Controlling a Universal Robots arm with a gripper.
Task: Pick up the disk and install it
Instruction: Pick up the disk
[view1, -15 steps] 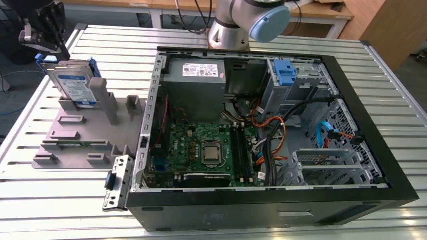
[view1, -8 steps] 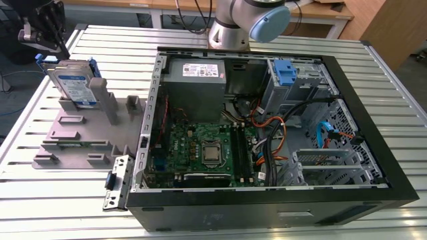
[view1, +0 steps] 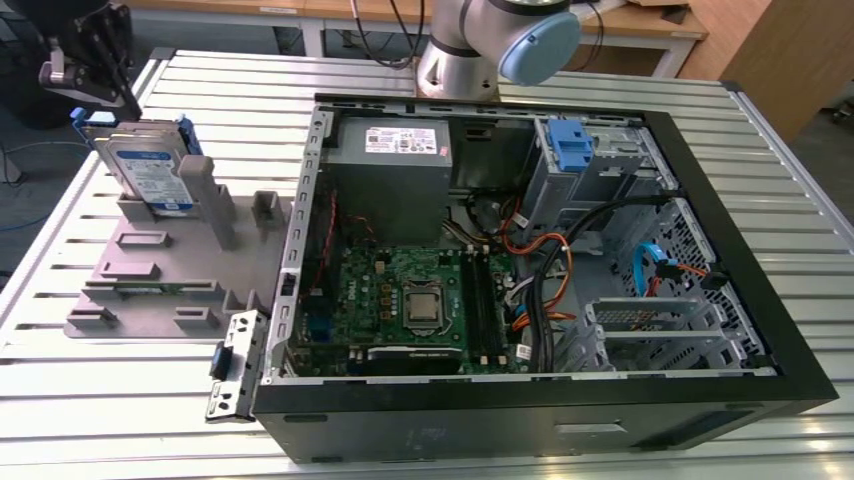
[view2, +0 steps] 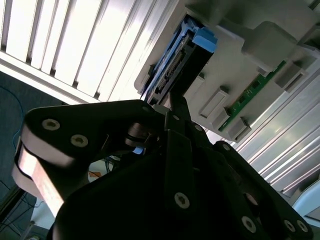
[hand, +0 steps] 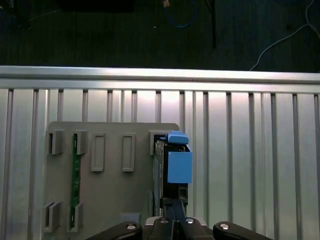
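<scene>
Gripper (hand: 172, 210): jaws pressed together, grasping nothing, tips near the upright disk (view1: 144, 168), at 10 o'clock in exterior view, slotted in grey holder (view1: 160, 275)

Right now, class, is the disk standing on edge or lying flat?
On edge: the disk stands upright in a slot of the grey holder, its labelled face vertical.

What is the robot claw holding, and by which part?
Nothing, it seems. The gripper hovers shut near one end of the disk, which stands on edge in the grey holder.
</scene>
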